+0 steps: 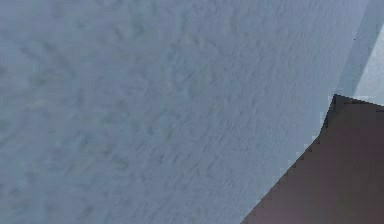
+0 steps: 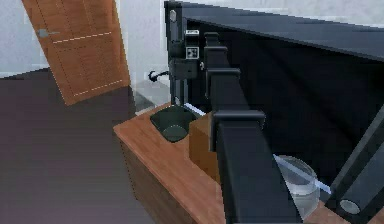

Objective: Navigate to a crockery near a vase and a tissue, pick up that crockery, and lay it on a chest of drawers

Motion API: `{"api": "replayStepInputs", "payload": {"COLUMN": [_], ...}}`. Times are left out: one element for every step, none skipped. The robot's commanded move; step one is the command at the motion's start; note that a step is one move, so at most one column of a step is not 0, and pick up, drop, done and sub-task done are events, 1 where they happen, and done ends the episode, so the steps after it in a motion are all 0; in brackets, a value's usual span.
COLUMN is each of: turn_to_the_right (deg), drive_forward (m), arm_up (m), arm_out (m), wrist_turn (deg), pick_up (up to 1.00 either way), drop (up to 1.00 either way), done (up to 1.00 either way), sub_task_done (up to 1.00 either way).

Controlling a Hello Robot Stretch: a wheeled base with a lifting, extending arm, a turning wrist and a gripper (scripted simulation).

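in the forward view i'm facing a blue-grey textured wall [image 1: 150, 100] at close range, with a wedge of dark brown floor [image 1: 340, 170] in the near right corner.

in the arm side view the dark square arm [image 2: 235, 130] runs from the near edge out across a brown wooden desk [image 2: 148, 152]. the tool [image 2: 158, 76] sits at the arm's far end, to its left, against the pale wall. it is small and murky from here, so i cannot tell whether it holds anything.

the dark round bowl [image 2: 172, 123] stands upright on the desk near its far left corner, nearer to me than the tool and just left of the arm. just beside the bowl, to its right, a plain brown box [image 2: 200, 148] stands against the arm's left side. on the near right, partly hidden by the arm, is what looks like a clear rounded container [image 2: 298, 178]. a large flat black screen [image 2: 300, 90] stands along the right. at the far left a brown panelled wooden door [image 2: 85, 50] stands beyond the dark floor.
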Motion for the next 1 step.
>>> {"api": "replayStepInputs", "payload": {"turn_to_the_right": [0.0], "drive_forward": [0.00], "arm_up": [-0.28], "arm_out": [0.00], "wrist_turn": [0.0], "pick_up": [0.00], "drop": [0.00], "done": [0.00], "sub_task_done": [0.00]}}
